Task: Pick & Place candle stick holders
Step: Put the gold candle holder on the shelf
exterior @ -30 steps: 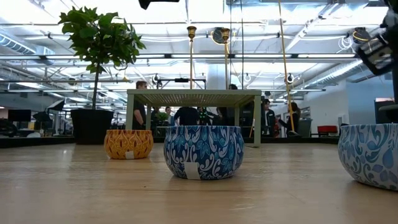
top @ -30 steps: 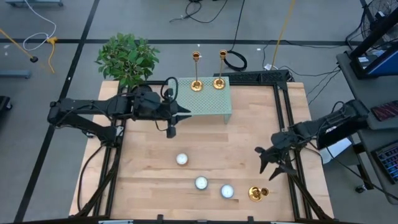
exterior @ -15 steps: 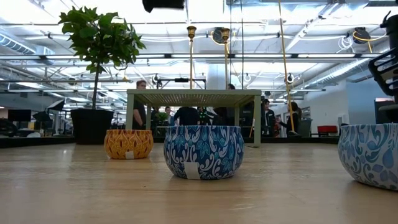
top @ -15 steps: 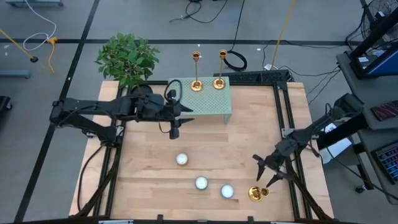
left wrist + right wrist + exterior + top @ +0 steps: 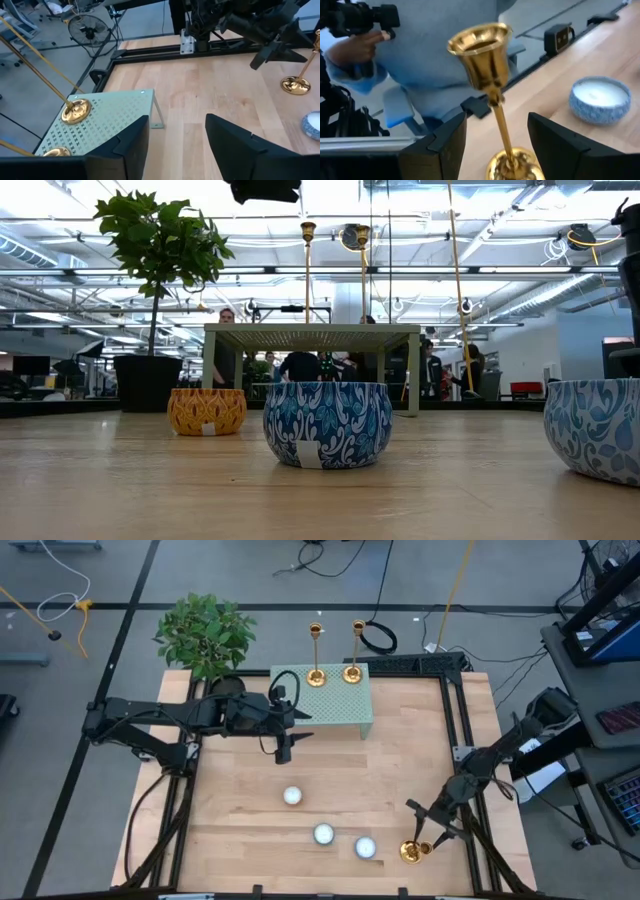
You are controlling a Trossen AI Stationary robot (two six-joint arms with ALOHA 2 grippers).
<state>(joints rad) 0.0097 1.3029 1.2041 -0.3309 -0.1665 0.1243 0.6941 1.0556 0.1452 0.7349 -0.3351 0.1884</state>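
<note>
Right gripper point(image 5: 424, 831), jaws open, straddles the short shiny brass candle stick holder point(image 5: 492, 95); an off-centre closure risks toppling it on the table point(image 5: 340, 780).

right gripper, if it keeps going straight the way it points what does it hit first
Most likely the gold candle stick holder: its stem stands centred ahead of the right gripper, whose jaws are open. How far off is unclear.
</note>
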